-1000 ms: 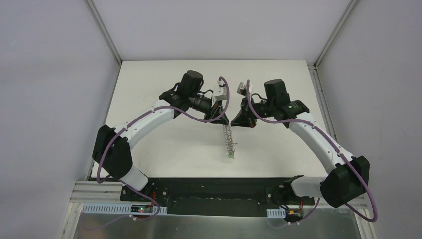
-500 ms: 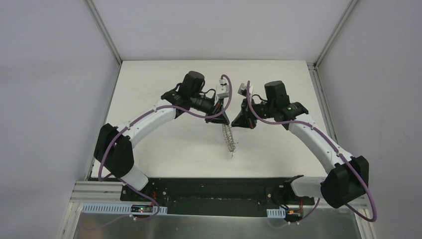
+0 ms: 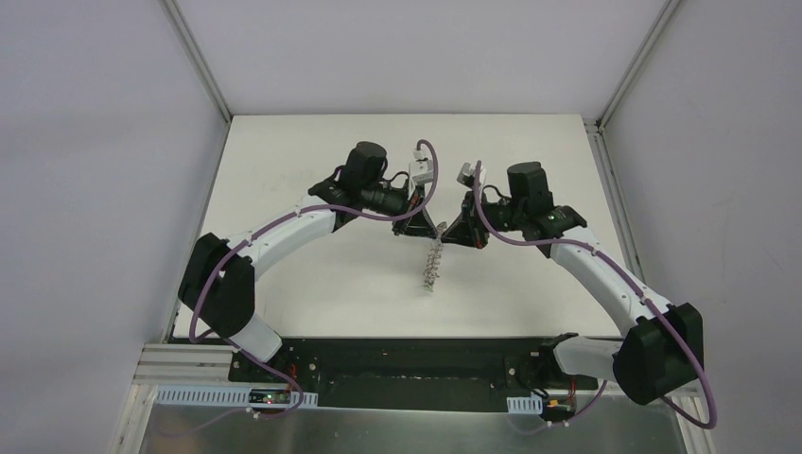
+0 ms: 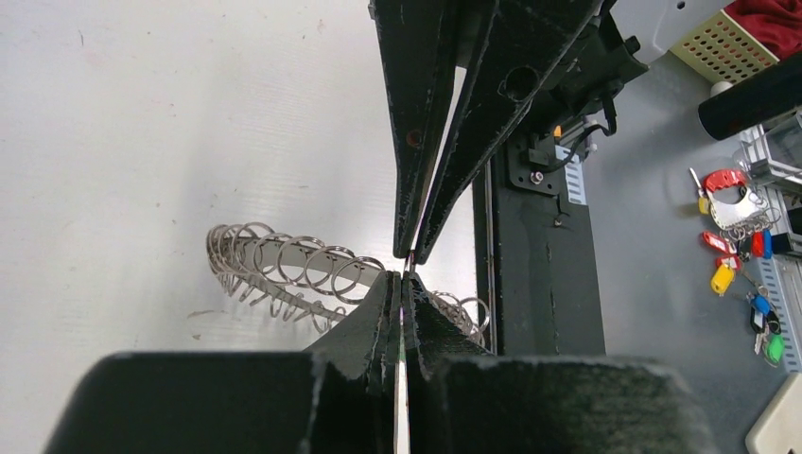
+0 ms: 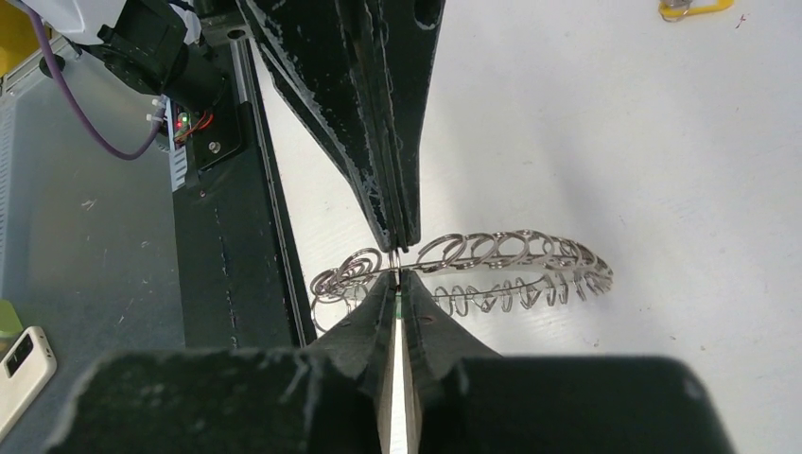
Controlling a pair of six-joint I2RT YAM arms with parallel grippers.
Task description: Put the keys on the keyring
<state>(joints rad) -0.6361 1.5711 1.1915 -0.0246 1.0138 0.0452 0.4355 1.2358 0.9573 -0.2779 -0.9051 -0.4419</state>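
Observation:
The keyring [image 3: 433,267], a dark ring fringed with silver wire loops, hangs between my two grippers above the white table. My left gripper [image 3: 433,233] and right gripper [image 3: 448,235] meet tip to tip on its rim. In the left wrist view the left gripper [image 4: 405,277] is shut, the right gripper [image 4: 411,253] comes from above, and the keyring [image 4: 284,270] curves left. In the right wrist view the right gripper [image 5: 399,276] is shut at the keyring [image 5: 511,251]. A green sliver [image 5: 399,303] shows in its finger gap. The yellow key [image 5: 695,8] lies on the table.
The black base rail [image 3: 407,355] runs along the table's near edge. Grey walls close in the table on three sides. Off the table lie a bunch of coloured key tags [image 4: 738,236] and a phone [image 5: 24,364].
The two grippers have barely moved and still touch at the tips. The keyring has swung and hangs shorter. The green spot at its lower end now shows only faintly from above.

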